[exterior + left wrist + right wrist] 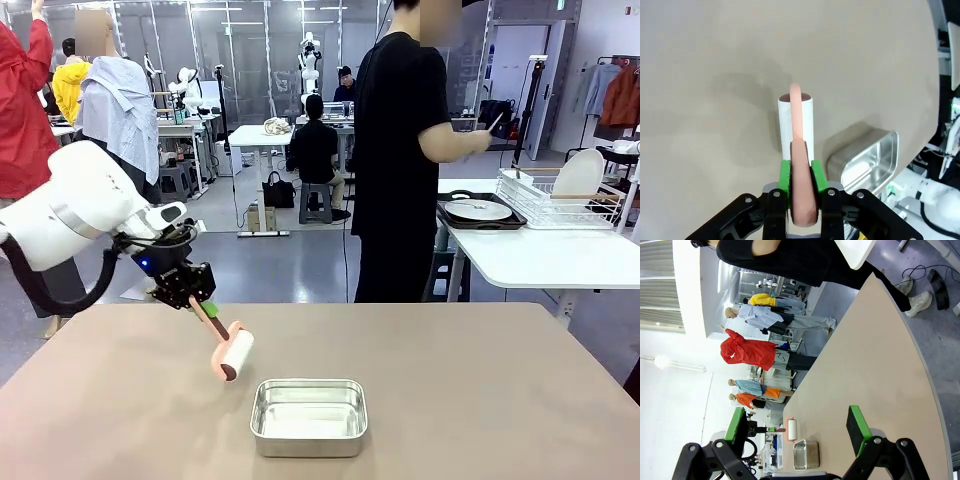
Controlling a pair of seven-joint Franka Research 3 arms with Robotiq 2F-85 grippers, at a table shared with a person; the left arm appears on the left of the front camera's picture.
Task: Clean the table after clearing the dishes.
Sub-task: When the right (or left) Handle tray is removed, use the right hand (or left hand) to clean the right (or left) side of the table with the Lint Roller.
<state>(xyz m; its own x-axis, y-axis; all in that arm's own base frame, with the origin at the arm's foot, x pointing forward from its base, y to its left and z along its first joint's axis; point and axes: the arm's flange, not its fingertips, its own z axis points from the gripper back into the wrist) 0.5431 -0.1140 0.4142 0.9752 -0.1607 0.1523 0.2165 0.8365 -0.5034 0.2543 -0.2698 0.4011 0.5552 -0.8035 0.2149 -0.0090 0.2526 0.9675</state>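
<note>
My left gripper (197, 303) is shut on the pink handle of a white lint roller (236, 356), over the left part of the beige table (450, 400). In the left wrist view the green pads (784, 175) clamp the handle, and the roll (785, 125) hangs close above the tabletop (715, 50); contact cannot be told. My right gripper (796, 427) stands open and empty above the table's right end (875, 355). One of the dishes, a white plate (478, 210), lies on a dark tray on the white side table.
A steel rectangular pan (309, 415) sits near the front middle of the table, just right of the roller. A person in black (400, 150) stands at the far edge beside the white side table (540, 255), which carries a white dish rack (560, 200).
</note>
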